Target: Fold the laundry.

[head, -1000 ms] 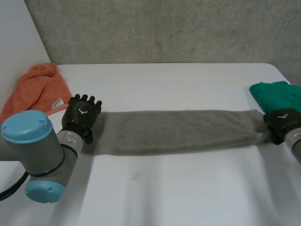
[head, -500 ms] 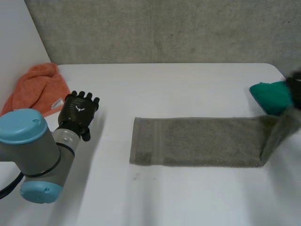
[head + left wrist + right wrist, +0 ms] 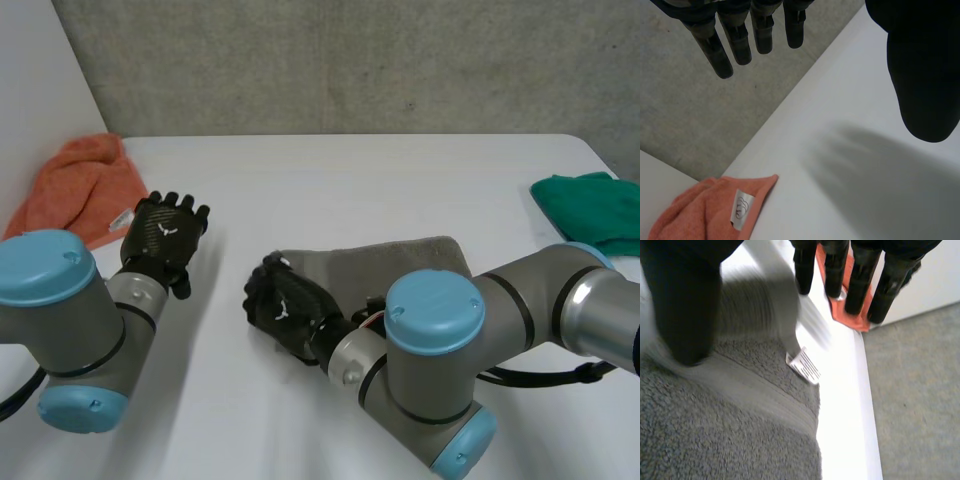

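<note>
A grey towel (image 3: 400, 262) lies folded over on itself in the middle of the white table (image 3: 350, 180). My right hand (image 3: 290, 310) hovers over its left end, reaching across from the right. In the right wrist view this hand (image 3: 860, 275) has straight, spread fingers. A loose towel edge with a white label (image 3: 803, 365) hangs blurred between thumb and fingers, above the lower grey layer (image 3: 715, 430). My left hand (image 3: 165, 235) is open over bare table, left of the towel and apart from it. Its fingers (image 3: 735, 35) are straight.
An orange towel (image 3: 80, 190) with a white label (image 3: 741, 209) lies at the table's far left, near my left hand. A green cloth (image 3: 595, 205) sits at the right edge. The right arm's big joint (image 3: 435, 375) stands over the table's front.
My right hand swung from the table's right edge to the left with the towel's end, folding the towel over itself, and its fingers opened. The left hand barely moved.
</note>
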Controlling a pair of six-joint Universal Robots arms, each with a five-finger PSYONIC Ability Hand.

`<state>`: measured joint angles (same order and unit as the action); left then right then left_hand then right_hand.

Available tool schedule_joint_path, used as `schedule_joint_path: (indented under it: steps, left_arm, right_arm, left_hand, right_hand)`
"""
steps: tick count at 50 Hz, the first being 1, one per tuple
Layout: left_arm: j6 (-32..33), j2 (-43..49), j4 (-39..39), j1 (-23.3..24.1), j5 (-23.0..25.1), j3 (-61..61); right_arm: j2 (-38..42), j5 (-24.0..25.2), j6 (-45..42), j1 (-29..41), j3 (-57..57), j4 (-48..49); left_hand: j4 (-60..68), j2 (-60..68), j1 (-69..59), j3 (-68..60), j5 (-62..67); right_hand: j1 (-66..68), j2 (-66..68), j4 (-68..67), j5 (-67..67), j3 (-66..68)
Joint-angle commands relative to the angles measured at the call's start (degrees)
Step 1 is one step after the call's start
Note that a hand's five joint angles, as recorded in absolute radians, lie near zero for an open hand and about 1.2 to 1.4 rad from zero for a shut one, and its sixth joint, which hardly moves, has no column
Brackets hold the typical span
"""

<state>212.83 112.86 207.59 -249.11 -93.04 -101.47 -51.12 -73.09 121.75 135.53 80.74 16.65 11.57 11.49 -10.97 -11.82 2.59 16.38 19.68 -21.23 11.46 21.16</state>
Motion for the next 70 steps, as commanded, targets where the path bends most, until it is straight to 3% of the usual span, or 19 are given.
schedule_joint_path:
  steps: [1, 3, 7, 15, 19, 23, 31, 38, 40, 41, 43, 49, 54, 61, 70]
  left_arm:
    - [0.21, -0.97, -0.08, 1.17, 0.05, 2.33]
    - [0.04, -1.23, -0.08, 2.4, -0.12, 3.64]
    - [0.04, -1.15, -0.26, 5.21, -0.21, 5.32]
    - [-0.05, -0.36, -0.17, 8.82, -0.21, 6.99]
    - [-0.05, -0.27, -0.17, 9.52, -0.21, 6.9]
    - [-0.05, -0.18, -0.26, 9.44, -0.21, 6.2]
    - [-0.05, -2.11, -0.34, 8.91, -0.21, 5.06]
    - [-0.14, -5.19, -0.34, 7.15, -0.12, 3.56]
    - [-0.23, -5.71, -0.34, 6.98, -0.04, 2.86]
    - [-0.14, -6.07, -0.34, 6.89, -0.03, 2.33]
    - [-0.14, -6.16, -0.26, 6.89, -0.03, 1.89]
    - [-0.14, -6.07, -0.26, 6.8, 0.05, 0.75]
    - [-0.14, -5.89, -0.26, 6.98, 0.05, 0.75]
    - [-0.23, -5.72, -0.17, 7.33, 0.05, 0.92]
    - [-0.23, -5.28, -0.08, 7.5, -0.03, 1.01]
  right_arm:
    - [-7.75, -9.25, 15.6, -5.35, 1.35, -0.38]
    - [-11.96, -12.06, 24.44, -8.24, 3.53, -2.39]
    - [-15.67, -11.37, 34.41, -12.56, 8.28, -8.63]
    - [-15.59, -4.96, 36.19, -24.25, 18.57, -11.2]
    - [-12.69, -4.78, 33.38, -27.07, 20.86, -7.95]
    - [-11.89, -9.24, 27.51, -30.49, 22.0, -4.0]
    - [-18.4, -12.51, 21.51, -29.36, 18.4, -2.85]
    - [-18.84, -13.04, 20.54, -21.72, 13.4, -5.83]
    - [-18.05, -13.21, 20.55, -20.75, 13.22, -7.06]
    - [-17.35, -14.09, 20.55, -20.22, 13.39, -7.94]
    - [-17.17, -14.79, 20.63, -20.39, 13.83, -8.21]
    - [-17.26, -16.47, 21.16, -21.53, 16.9, -8.03]
    - [-17.87, -15.33, 22.21, -28.03, 20.59, -7.77]
    - [-19.98, -5.24, 23.09, -37.69, 25.87, -6.63]
    - [-19.02, -1.44, 24.85, -43.06, 27.1, -5.31]
  left_hand:
    - [-1.57, -1.49, 0.97, 1.82, -2.59]
    - [-1.57, -1.49, 0.97, 1.82, -2.59]
    - [-1.57, -1.49, 0.97, 1.82, -2.59]
    - [-1.57, -1.49, 0.97, 1.82, -2.59]
    - [-1.57, -1.49, 0.97, 1.82, -2.59]
    - [-1.57, -1.49, 0.97, 1.82, -2.59]
    - [-1.57, -1.49, 0.97, 1.82, -2.59]
    - [-1.57, -1.49, 0.97, 1.82, -2.59]
    - [-1.57, -1.49, 0.97, 1.82, -2.59]
    - [-1.57, -1.49, 0.97, 1.82, -2.59]
    - [-1.57, -1.49, 0.97, 1.82, -2.59]
    - [-1.57, -1.49, 0.97, 1.82, -2.59]
    - [-1.57, -1.49, 0.97, 1.82, -2.59]
    - [-1.57, -1.49, 0.97, 1.82, -2.59]
    - [-1.57, -1.49, 0.97, 1.82, -2.59]
  right_hand:
    - [-6.38, -9.68, 11.23, -11.46, -11.16]
    - [-6.38, -9.68, 11.23, -11.46, -11.16]
    - [-6.38, -9.68, 11.23, -11.46, -11.16]
    - [-6.38, -9.68, 11.23, -11.46, -11.16]
    - [27.26, 23.97, -22.41, 22.18, 22.48]
    - [63.53, 60.23, -58.68, 58.45, 58.75]
    - [63.62, 60.32, -58.77, 58.54, 58.84]
    - [62.34, 59.05, -57.5, 57.26, 57.57]
    - [36.9, 33.61, -32.06, 31.83, 32.13]
    - [9.45, 6.16, -4.6, 4.37, 4.68]
    - [-4.25, -7.54, 9.09, -9.32, -9.02]
    - [-3.95, -7.24, 8.79, -9.03, -8.72]
    - [-3.27, -6.57, 8.12, -8.35, -8.05]
    - [1.6, -1.7, 3.25, -3.48, -3.18]
    - [20.43, 17.14, -15.58, 15.35, 15.65]
